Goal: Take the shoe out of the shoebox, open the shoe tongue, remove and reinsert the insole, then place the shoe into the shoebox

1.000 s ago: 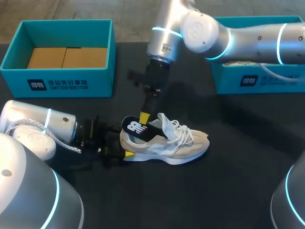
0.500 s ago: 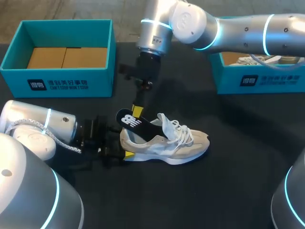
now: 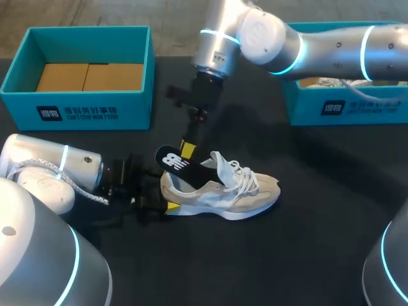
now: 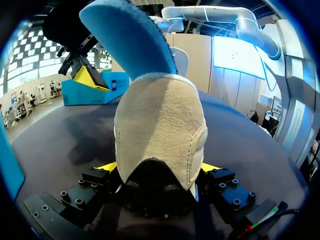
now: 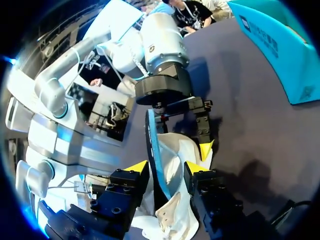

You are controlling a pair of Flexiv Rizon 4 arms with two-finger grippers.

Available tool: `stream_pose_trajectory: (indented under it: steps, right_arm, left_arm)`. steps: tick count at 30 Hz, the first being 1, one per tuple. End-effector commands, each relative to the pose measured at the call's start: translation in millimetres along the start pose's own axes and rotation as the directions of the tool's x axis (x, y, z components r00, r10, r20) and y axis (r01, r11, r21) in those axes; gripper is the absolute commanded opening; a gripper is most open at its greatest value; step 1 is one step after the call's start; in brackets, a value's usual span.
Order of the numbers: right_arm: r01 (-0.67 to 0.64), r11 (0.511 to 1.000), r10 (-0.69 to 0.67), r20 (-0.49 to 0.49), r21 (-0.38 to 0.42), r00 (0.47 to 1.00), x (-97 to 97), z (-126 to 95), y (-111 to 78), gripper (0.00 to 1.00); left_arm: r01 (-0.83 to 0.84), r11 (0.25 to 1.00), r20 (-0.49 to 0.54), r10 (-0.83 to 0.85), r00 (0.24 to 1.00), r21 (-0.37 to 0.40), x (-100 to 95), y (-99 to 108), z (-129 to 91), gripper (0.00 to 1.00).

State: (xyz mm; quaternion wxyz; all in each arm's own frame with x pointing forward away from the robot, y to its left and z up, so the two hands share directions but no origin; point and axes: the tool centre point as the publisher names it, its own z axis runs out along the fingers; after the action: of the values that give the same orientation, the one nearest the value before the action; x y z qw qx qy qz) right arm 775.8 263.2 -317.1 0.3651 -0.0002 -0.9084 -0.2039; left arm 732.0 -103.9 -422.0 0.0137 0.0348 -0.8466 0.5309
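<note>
Head camera is looking down from behind; wrist cameras are peering closely at the shared shoe (image 3: 220,188), left from nine o'clock, right from twelve.

Robotics lab: left arm (image 3: 51,172), right arm (image 3: 331,48), black table (image 3: 306,242), teal shoebox (image 3: 127,111).

Front of the insole (image 3: 172,162) inside the shoe (image 3: 236,191); right shoebox (image 3: 357,105) partly behind the right arm (image 3: 331,51).

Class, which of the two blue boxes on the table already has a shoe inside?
The right-hand box: laces show inside it. The left-hand box holds only brown cardboard.
</note>
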Motion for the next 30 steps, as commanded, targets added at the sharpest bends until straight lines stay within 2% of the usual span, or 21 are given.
stream_pose_trajectory:
  steps: [1,14,27,30]
  right_arm:
    - [-0.007,0.998,0.009,0.04,-0.059,0.999,12.2,4.0,-8.6,0.45]
    - [-0.028,0.991,0.036,0.063,-0.129,0.997,11.6,11.7,-13.8,0.46]
    - [-0.027,0.989,0.035,0.057,-0.148,0.998,13.4,22.9,-9.3,0.45]
    - [-0.022,0.989,0.029,0.049,-0.146,0.998,12.2,25.5,-6.7,0.43]
  left_arm:
    - [0.001,1.0,-0.001,-0.001,1.0,-0.002,-0.8,2.4,1.0,0.0]
    - [0.001,1.0,-0.001,-0.001,1.0,-0.002,-0.8,2.4,1.0,0.0]
    - [0.001,1.0,-0.001,-0.001,1.0,-0.002,-0.8,2.4,1.0,0.0]
    - [0.001,1.0,-0.001,-0.001,1.0,-0.002,-0.8,2.4,1.0,0.0]
